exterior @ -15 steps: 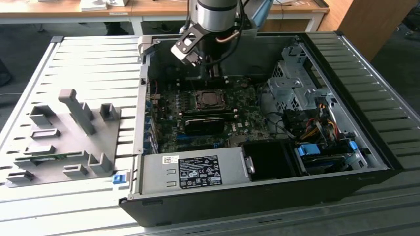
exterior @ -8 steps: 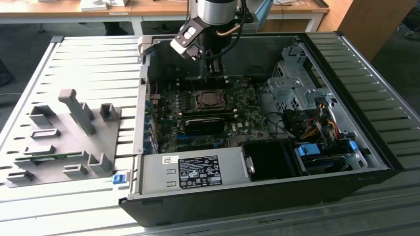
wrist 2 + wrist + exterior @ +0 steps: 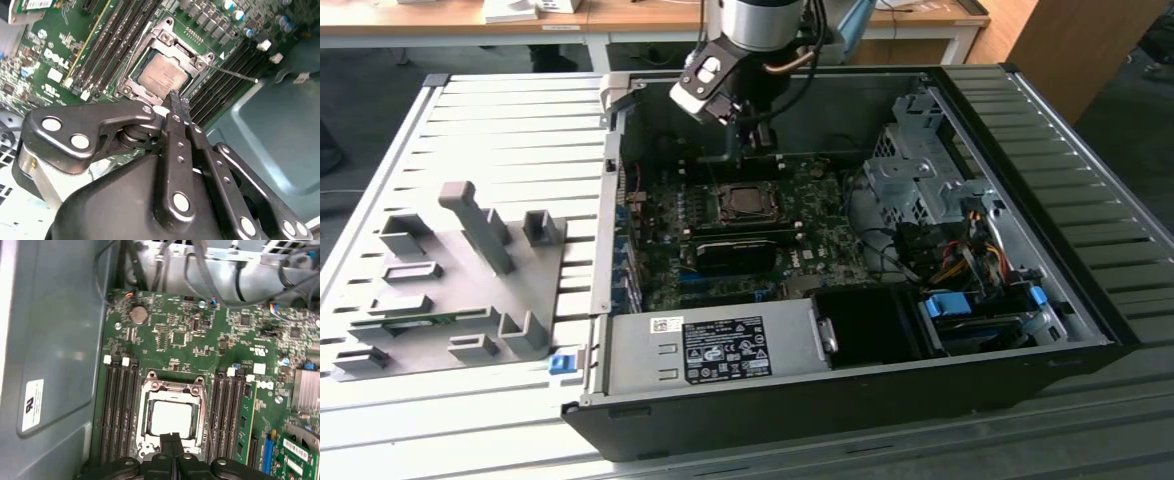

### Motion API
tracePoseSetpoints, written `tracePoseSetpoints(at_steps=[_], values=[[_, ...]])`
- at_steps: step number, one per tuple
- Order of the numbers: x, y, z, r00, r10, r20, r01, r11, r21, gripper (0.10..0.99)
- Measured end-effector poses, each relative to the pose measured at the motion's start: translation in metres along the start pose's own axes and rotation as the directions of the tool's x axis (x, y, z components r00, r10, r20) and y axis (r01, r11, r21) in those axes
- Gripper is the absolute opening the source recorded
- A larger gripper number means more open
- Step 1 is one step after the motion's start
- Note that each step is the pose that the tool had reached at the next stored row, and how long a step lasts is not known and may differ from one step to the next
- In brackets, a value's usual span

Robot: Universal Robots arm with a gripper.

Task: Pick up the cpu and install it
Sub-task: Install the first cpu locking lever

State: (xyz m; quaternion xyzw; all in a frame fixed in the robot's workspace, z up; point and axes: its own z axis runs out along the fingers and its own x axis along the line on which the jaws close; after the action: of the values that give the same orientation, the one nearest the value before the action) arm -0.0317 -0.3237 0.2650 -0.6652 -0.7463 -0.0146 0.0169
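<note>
1. The cpu (image 3: 171, 418) lies flat inside the metal-framed socket (image 3: 148, 390) on the green motherboard (image 3: 180, 335), silvery top facing up.
2. The claw (image 3: 171, 439) hangs just above the socket's edge, fingers pressed together and holding nothing.
3. Black memory slots (image 3: 120, 410) flank the socket on both sides.
4. The motherboard sits within an open computer case (image 3: 1067, 200) on a slatted desk (image 3: 507, 130).

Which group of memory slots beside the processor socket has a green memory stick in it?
The group next to the blue connector: its outermost slot holds the green memory stick.
</note>
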Motion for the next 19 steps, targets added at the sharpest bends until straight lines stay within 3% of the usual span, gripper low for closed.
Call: tracePoseSetpoints(at_steps=[5, 10, 15, 19], values=[[0.0, -0.0001, 0.001, 0.9964, -0.085, 0.0, 0.085, 0.9964, 0.004, 0.106], [0.0, -0.0003, 0.0022, 0.9922, -0.125, -0.0004, 0.125, 0.9922, 0.006, 0.106], [-0.0001, -0.0004, 0.0027, 0.9777, -0.21, -0.0009, 0.21, 0.9776, 0.01, 0.106], [-0.0001, -0.0003, 0.003, 0.9602, -0.279, -0.0016, 0.279, 0.9601, 0.013, 0.106]])
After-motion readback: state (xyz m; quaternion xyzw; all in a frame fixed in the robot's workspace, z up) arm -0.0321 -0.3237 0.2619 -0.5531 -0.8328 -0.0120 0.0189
